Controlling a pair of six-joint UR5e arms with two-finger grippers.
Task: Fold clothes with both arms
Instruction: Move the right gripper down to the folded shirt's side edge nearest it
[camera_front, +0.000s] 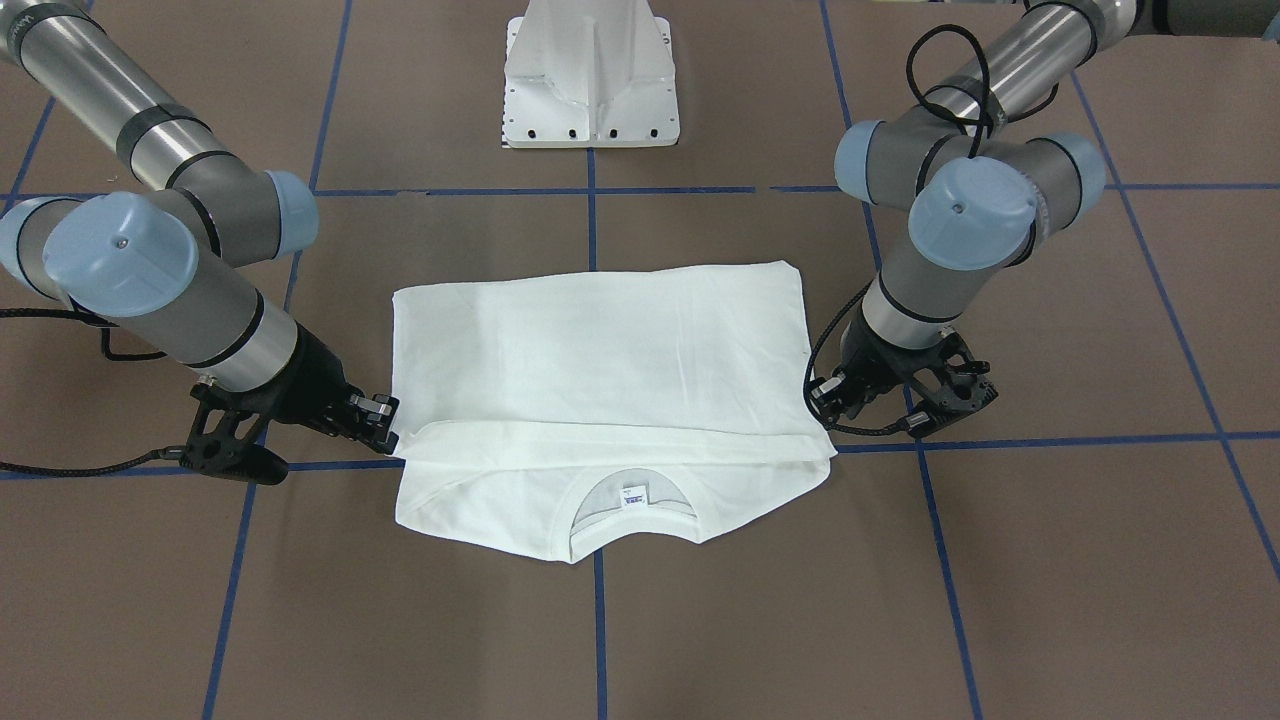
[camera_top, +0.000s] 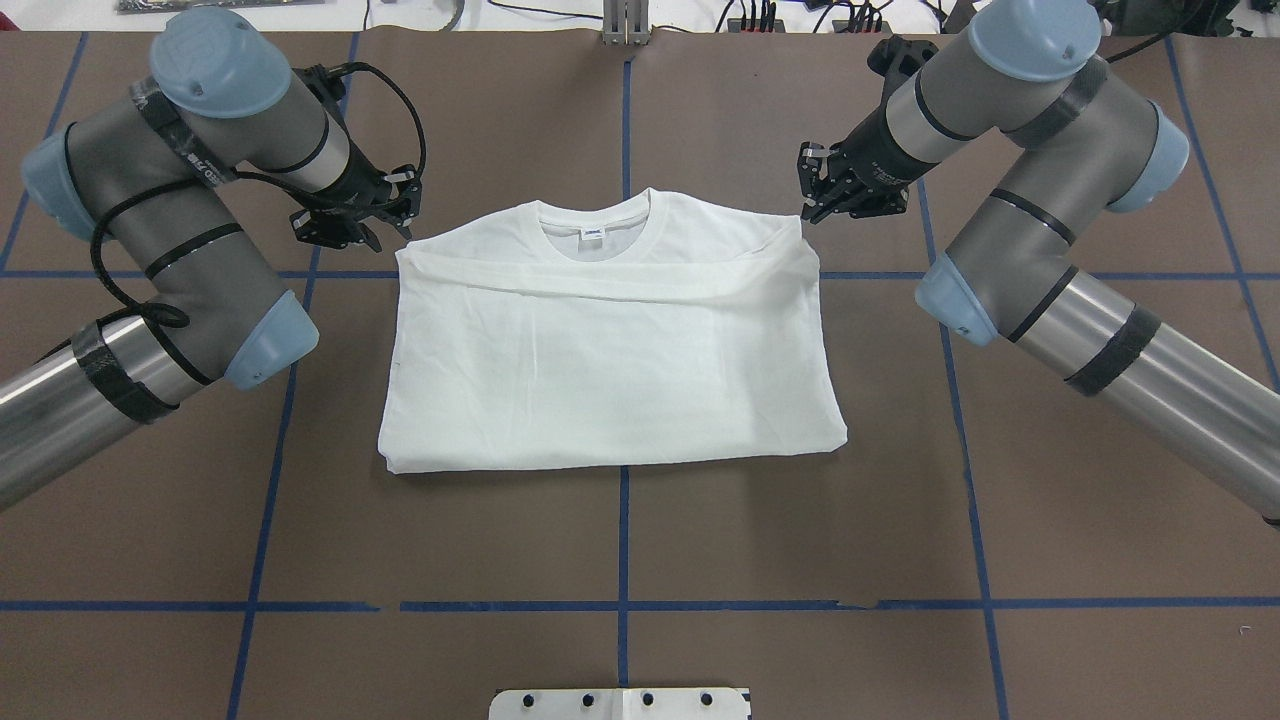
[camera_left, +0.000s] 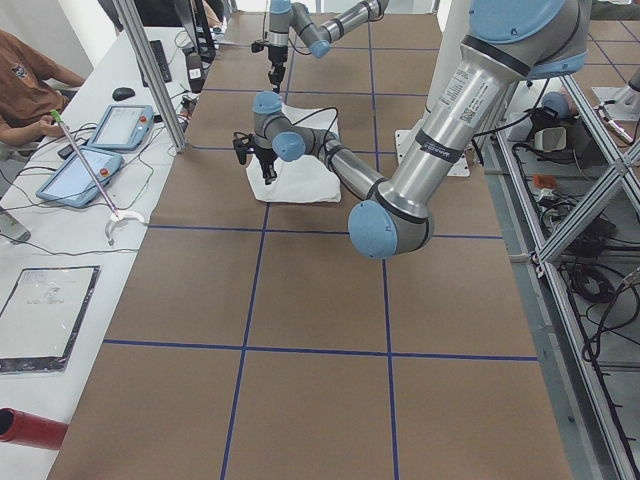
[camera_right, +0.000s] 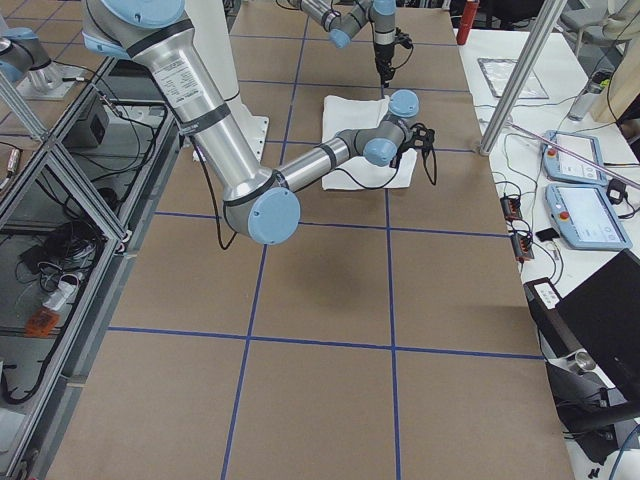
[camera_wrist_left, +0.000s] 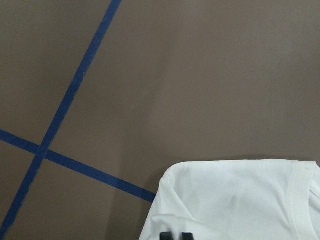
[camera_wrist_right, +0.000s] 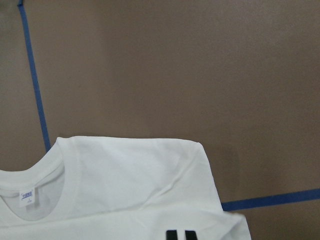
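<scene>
1. The left gripper (camera_wrist_left: 176, 235) shows in its wrist view with its two black tips a little apart at the corner of the folded layer. I cannot tell whether cloth is nipped between them. It should act on that top corner alone, then draw away outward so the layer is not dragged
2. The T-shirt (camera_top: 610, 370) lies flat mid-table (camera_top: 620, 560) between the grippers, its lower half doubled up to just short of the collar (camera_top: 595, 215). The step looks like settling this fold, so keep the upper edge taut and level with the shoulders
3. The right gripper (camera_wrist_right: 180, 234) has its tips closer together over the opposite corner. Move it in time with the left, or the edge will skew
</scene>
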